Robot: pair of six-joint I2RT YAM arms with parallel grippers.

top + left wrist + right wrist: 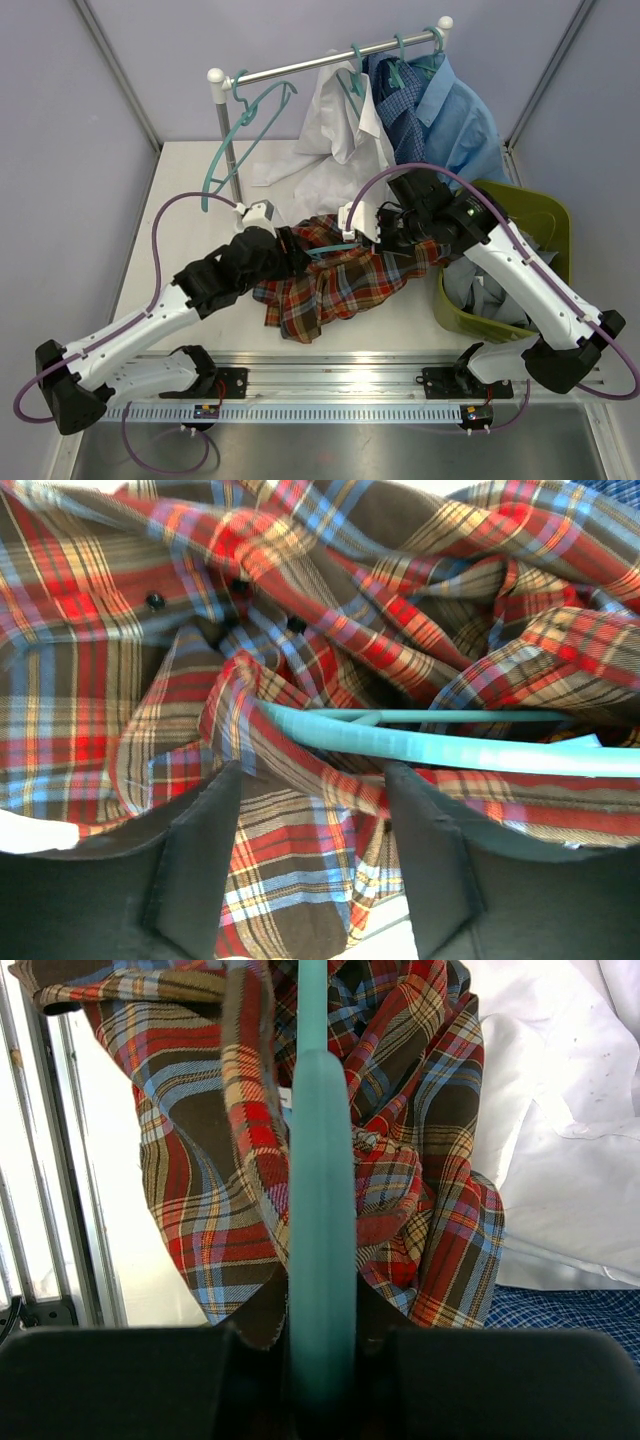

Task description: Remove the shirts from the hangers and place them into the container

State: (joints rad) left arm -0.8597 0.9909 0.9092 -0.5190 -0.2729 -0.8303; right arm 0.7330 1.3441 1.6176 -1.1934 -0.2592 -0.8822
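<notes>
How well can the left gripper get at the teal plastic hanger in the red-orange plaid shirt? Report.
Probably yes: the teal plastic hanger lies bare just ahead of the left gripper, whose jaws stand apart; only folds of the red-orange plaid shirt crowd it.

A heaped plaid shirt [340,285] fills mid-table, a teal hanger [450,748] threaded through its folds. Behind it, a white shirt [335,130] and blue shirts [460,125] hang low from the rail [300,68], closing the rear. Bare tabletop [185,195] lies open at left beneath an empty hanger [240,125]; the right arm [520,270] crosses the left side of the basket [548,215].
</notes>
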